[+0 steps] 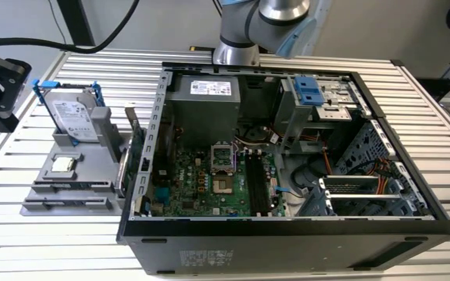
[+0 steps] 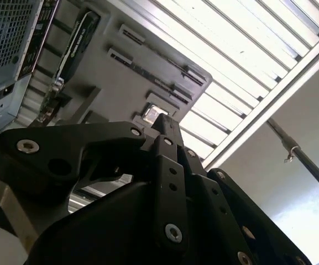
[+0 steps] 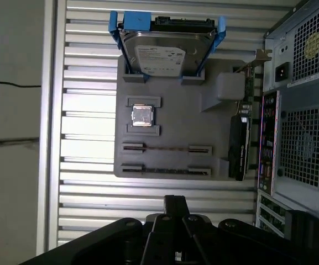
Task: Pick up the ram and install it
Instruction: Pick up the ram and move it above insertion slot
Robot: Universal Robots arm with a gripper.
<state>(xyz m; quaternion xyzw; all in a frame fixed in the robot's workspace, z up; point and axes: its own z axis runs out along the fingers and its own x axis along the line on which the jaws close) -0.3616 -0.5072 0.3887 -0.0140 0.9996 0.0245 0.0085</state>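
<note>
Hovering just off the gray parts tray (image 3: 188, 122), the gripper (image 3: 176, 200) has its fingers pressed together with nothing between them. The ram (image 3: 166, 171) sits on edge in the tray's end cradles, farthest from the hard drive (image 3: 165, 52), with a twin stick (image 3: 166, 148) beside it. I'd guess they're propped up like that so they're easy to pinch.

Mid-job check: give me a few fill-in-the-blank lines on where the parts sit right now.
1. The hard drive stands in a ___ frame.
2. The ram lies in a ___ tray.
3. In the exterior view, the gripper hangs to that view's ___ of the computer case.
Missing words: blue; gray; left.
</note>
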